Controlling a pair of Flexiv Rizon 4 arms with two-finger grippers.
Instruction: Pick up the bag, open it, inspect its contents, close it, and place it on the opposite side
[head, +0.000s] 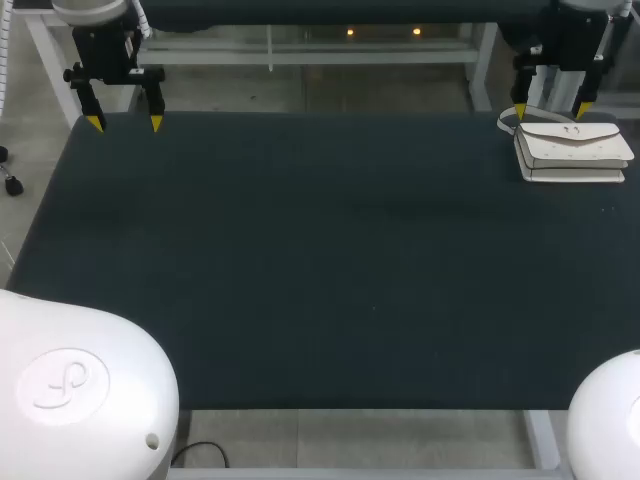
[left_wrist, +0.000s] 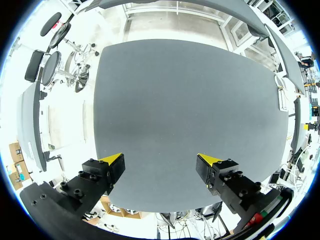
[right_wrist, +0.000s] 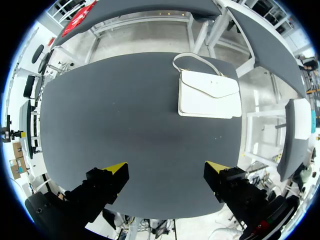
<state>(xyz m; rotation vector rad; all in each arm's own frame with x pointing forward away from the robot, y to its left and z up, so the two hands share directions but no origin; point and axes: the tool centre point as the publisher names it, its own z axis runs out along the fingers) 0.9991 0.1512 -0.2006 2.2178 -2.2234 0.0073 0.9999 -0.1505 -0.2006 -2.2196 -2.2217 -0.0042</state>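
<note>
**Reaching for the white bag at the far right**

Head view: the white bag (head: 572, 150) lies flat, flap shut, at the table's (head: 320, 260) far right corner; the right gripper (head: 551, 108) hangs just past its far edge, fingers wide; the left gripper (head: 124, 122) hangs at the far left, also wide.
Left wrist view: spread fingers over the table; the bag shows at the far right edge.
Right wrist view: the bag lies ahead of the spread fingers, strap (right_wrist: 192, 57) looped off its top edge; squaring to that edge before descending looks wisest.

A flat white envelope-flap handbag (head: 572, 150) lies closed at the far right corner of the dark matte table (head: 320, 260), its thin strap looped beside it. The right gripper (head: 550, 110) hangs at the bag's far edge, fingers spread; the left gripper (head: 125, 123), likewise spread, hangs over the far left corner
</note>
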